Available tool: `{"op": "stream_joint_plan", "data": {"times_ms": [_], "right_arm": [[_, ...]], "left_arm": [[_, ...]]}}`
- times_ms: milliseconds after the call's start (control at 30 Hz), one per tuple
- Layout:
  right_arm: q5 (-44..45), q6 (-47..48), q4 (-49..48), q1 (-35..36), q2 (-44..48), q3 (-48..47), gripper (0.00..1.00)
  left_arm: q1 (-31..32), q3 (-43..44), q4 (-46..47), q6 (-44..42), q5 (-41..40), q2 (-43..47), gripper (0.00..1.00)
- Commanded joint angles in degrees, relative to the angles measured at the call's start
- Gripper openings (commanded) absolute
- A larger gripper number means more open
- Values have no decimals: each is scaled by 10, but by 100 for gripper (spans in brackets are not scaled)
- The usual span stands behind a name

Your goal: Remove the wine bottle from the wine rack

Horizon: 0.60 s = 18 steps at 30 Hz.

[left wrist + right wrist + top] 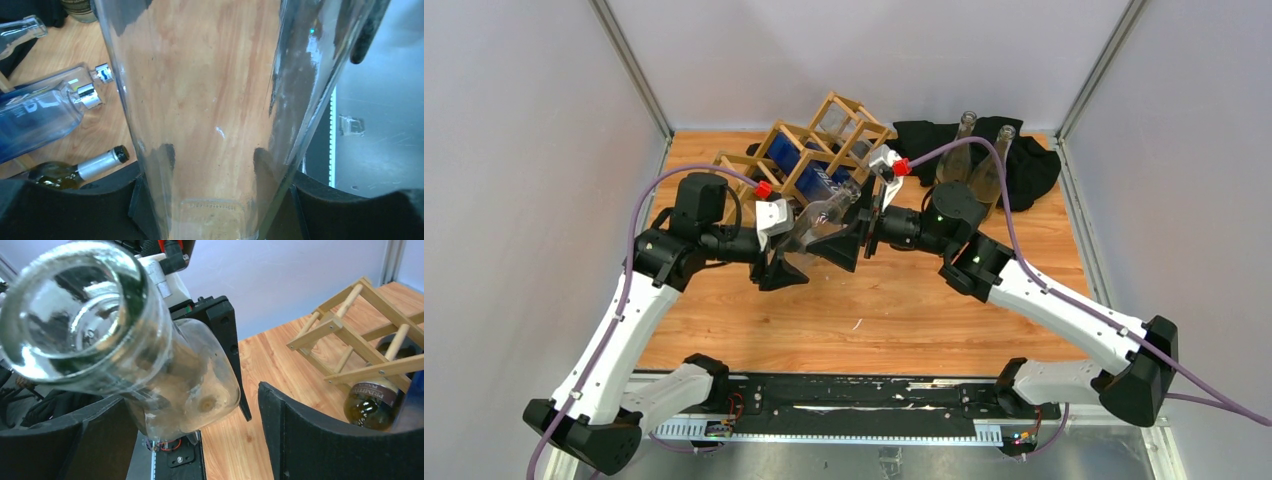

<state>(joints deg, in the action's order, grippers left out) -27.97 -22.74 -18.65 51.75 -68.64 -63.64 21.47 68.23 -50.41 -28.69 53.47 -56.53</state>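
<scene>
Centrally, the clear wine bottle (817, 218) hangs tilted in the air just in front of the wine rack (829, 135), above the wooden table (894, 310); from the right wrist view it appears free of the lattice, with the rack standing apart to one side. The left gripper (809, 250) is clamped across the wide glass body, its black fingers (75, 210) pressed against both flanks. The right gripper (192, 400) is spread, its fingers (310, 435) flanking the neck end without gripping it, and the bottle's open mouth faces that wrist camera. The lift-out thus looks nearly complete; what remains is probably carrying the bottle clear and setting it down. To do this well, the left grip should not slacken, since smooth glass held at a slant may slide. Travel is best directed toward the near, bare part of the table, away from the rack's thin sticks and from the blue bottle (799, 165) and the dark bottle (372, 402) lodged in its cells, as a knock could shift the light frame. If the right gripper is to assist, it should close squarely on the neck below the lip before any load is shared. The black cloth (1029, 165) lies well apart behind the right arm.
</scene>
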Motion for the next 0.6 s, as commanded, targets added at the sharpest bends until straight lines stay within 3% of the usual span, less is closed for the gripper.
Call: {"op": "stream_joint_plan", "data": {"times_ms": [0,167,233,267,300,333,367,400,433,567], "right_arm": [[-29,12,-28,0,-10,-24,82],[-48,-4,-51,1,-31,-38,66],[-54,-6,-53,2,-37,-43,50],[-54,-5,-50,1,-39,-45,40],[-52,0,-40,1,-39,-48,27],[-46,6,-23,1,-37,-54,11],[-31,16,-1,0,-35,-59,1],[-12,24,23,0,-32,-64,0],[5,34,46,-1,-28,-69,0],[68,52,125,-26,-11,-76,0]], "left_arm": [[3,28,0,18,68,5,0],[3,27,-19,16,82,0,0],[3,28,-28,10,79,-4,1],[3,29,-30,10,74,-5,7],[3,31,-32,12,66,-7,19],[3,32,-34,17,53,-9,38],[3,34,-34,23,29,-11,69],[3,35,-35,27,9,-14,92],[3,38,-36,29,-12,-18,99],[2,58,-61,11,-81,-42,100]]}}
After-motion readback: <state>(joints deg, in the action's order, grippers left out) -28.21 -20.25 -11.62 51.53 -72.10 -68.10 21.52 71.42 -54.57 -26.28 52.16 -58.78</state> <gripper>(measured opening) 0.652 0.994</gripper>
